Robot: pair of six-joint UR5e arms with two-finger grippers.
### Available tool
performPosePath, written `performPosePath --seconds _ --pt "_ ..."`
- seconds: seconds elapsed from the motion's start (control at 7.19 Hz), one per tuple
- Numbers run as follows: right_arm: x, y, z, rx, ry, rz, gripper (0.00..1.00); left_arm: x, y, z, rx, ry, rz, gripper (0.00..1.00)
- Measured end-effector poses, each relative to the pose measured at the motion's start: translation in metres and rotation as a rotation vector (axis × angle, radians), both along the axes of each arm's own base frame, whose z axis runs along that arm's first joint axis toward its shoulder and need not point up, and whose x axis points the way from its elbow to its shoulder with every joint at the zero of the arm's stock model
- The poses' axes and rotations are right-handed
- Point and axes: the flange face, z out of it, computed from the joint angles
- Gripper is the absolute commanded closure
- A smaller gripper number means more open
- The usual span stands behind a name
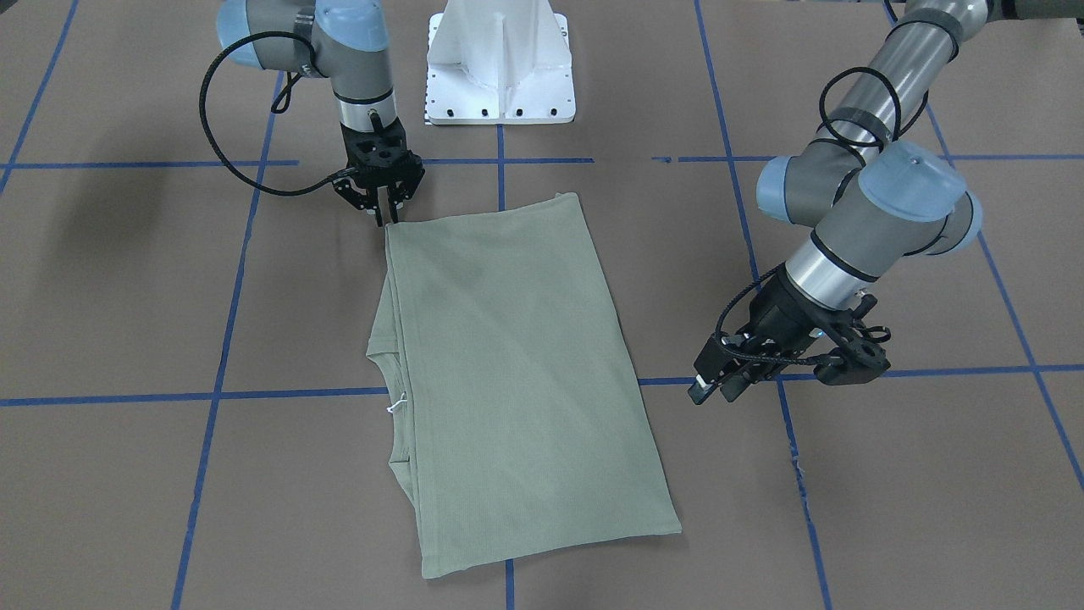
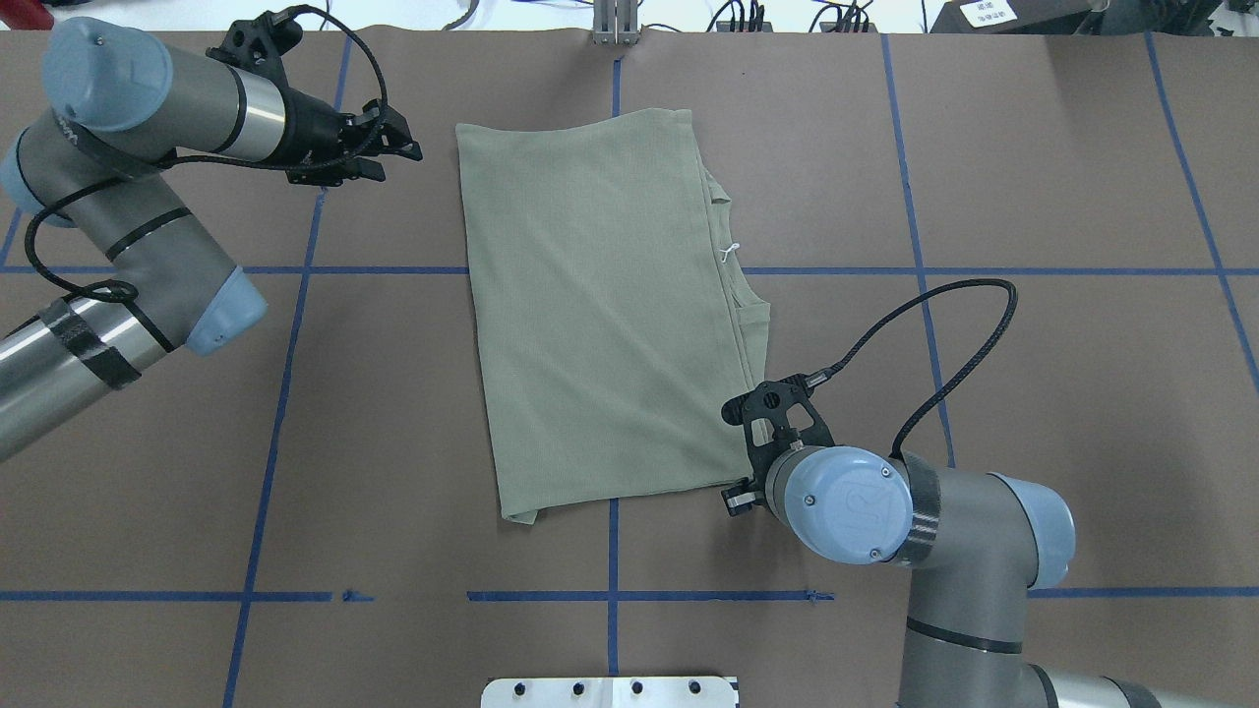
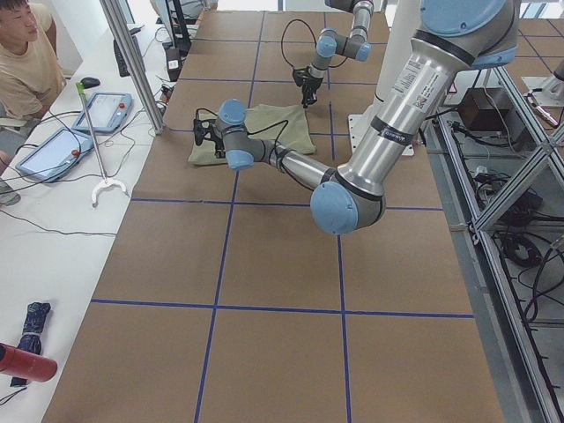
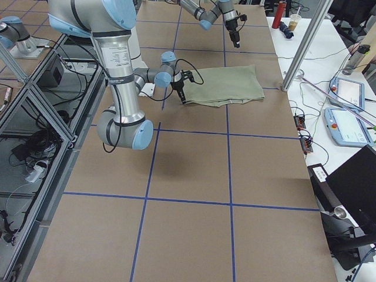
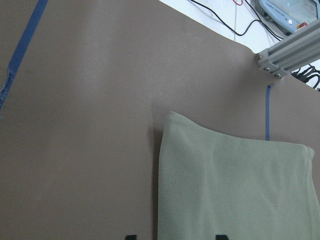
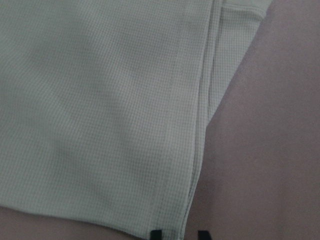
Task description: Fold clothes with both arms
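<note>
The pale sage-green shirt (image 1: 517,364) lies flat and folded in the middle of the table (image 1: 127,296). It also shows in the overhead view (image 2: 600,315). Its collar and white neck label (image 2: 728,253) peek out along one long edge. My right gripper (image 1: 386,219) points down at the shirt's corner nearest the robot. In the right wrist view (image 6: 179,234) its jaws stand partly apart, astride the shirt's edge (image 6: 195,150). My left gripper (image 2: 398,152) is open and empty, hovering beside the shirt's far corner (image 5: 172,122), apart from it.
The white pedestal base (image 1: 500,63) stands at the robot's side of the table. Blue tape lines (image 2: 285,393) cross the brown surface. An aluminium post (image 5: 290,47) stands at the far edge. An operator (image 3: 26,53) sits by tablets beyond the table.
</note>
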Motion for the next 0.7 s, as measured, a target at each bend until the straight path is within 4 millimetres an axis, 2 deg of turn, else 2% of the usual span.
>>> performPosePath --seconds 0.28,0.56,0.7 --pt "0.015 -0.013 -0.017 -0.088 -0.075 0.096 0.35 0.000 0.000 0.001 -0.002 0.000 -0.001 0.39" --pt "0.024 -0.023 -0.033 -0.276 -0.183 0.304 0.36 0.000 0.001 0.002 -0.005 0.000 -0.002 0.38" --pt "0.022 -0.029 -0.038 -0.383 -0.231 0.423 0.33 0.000 0.001 0.002 -0.009 0.002 -0.004 0.38"
